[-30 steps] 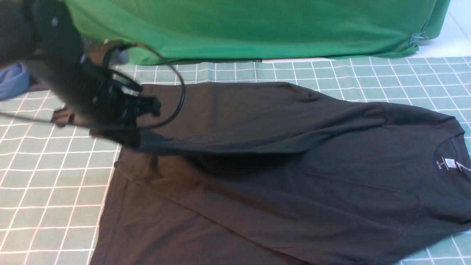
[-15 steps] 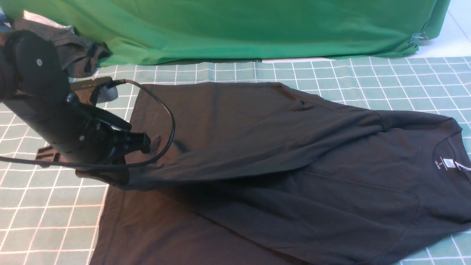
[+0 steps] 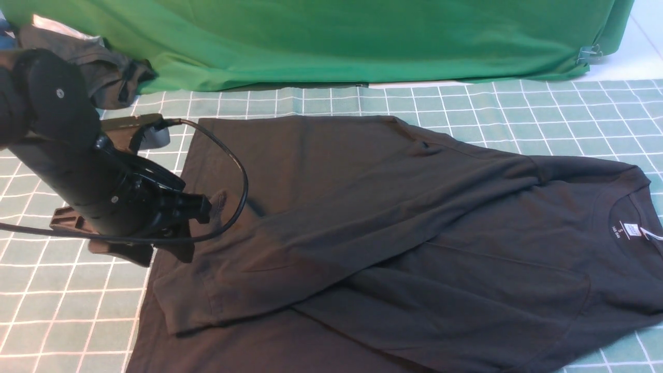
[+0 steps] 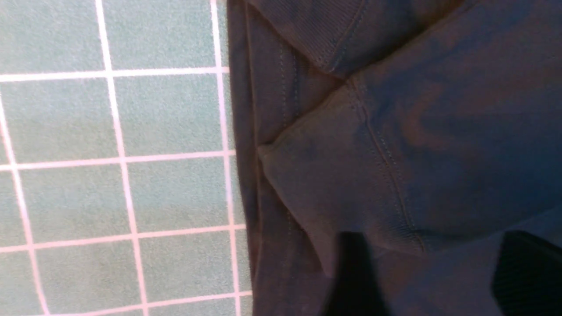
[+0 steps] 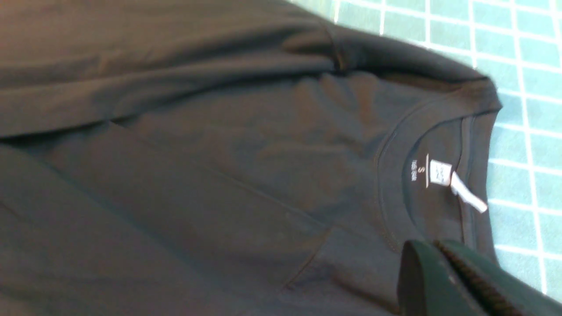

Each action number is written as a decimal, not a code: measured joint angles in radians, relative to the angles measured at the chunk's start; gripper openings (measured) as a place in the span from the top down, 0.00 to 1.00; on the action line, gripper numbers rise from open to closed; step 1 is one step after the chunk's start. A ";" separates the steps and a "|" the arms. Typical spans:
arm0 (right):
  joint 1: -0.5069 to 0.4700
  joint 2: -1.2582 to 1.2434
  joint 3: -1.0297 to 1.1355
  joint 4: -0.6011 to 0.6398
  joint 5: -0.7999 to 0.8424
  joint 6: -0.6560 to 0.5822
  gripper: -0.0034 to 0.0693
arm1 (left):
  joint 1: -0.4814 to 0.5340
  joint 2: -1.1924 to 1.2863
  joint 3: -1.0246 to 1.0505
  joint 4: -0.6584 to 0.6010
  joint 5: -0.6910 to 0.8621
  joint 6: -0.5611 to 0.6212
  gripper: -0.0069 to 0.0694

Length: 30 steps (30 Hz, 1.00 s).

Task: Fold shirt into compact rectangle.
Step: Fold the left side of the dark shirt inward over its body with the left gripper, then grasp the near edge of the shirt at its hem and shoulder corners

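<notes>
Left pincer (image 4: 437, 281) now stands with its two dark fingers (image 4: 355, 272) well apart and nothing between them; half a second ago it held the sleeve up taut, and now that sleeve (image 3: 321, 243) has dropped and lies flat, slantwise over the body of the shirt (image 3: 440, 290). Its ribbed cuff (image 3: 181, 305) rests near the hem, on the shirt's left side, with a stitched seam just behind the ribbing. The arm itself has barely shifted, its black cable (image 3: 242, 176) looping over the fabric.

The shirt is soft, matte black knit, spread wide on the pale green tablecloth (image 3: 77, 290) with its white grid lines, collar to the right, a small white neck label (image 5: 440, 172) inside the round neck. The right pincer (image 5: 439, 272), with ridged pads, is closed on nothing, hanging over the fabric near the collar. Behind, a bright green drape (image 3: 362, 41) hangs in smooth folds, a crumpled grey garment (image 3: 98, 67) beside it
</notes>
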 joint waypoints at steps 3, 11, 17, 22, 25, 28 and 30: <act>0.000 0.071 -0.049 0.000 0.032 0.002 0.92 | 0.000 0.000 0.000 0.008 0.000 0.000 0.25; -0.037 0.373 -0.318 0.036 0.174 -0.063 0.92 | 0.000 -0.002 0.000 -0.007 0.048 0.050 0.50; -0.182 0.627 -0.529 0.290 0.240 -0.265 0.92 | 0.000 -0.084 0.000 -0.033 0.044 0.086 0.88; -0.213 0.852 -0.705 0.355 0.254 -0.295 0.74 | 0.000 -0.161 0.000 -0.076 0.043 0.093 0.91; -0.210 0.951 -0.770 0.361 0.254 -0.308 0.61 | 0.000 -0.170 0.000 -0.086 0.057 0.093 0.91; -0.197 1.091 -0.871 0.361 0.248 -0.342 0.43 | 0.000 -0.171 0.000 -0.093 0.089 0.102 0.91; -0.192 1.150 -0.917 0.362 0.238 -0.347 0.40 | 0.000 -0.172 0.000 -0.093 0.091 0.104 0.91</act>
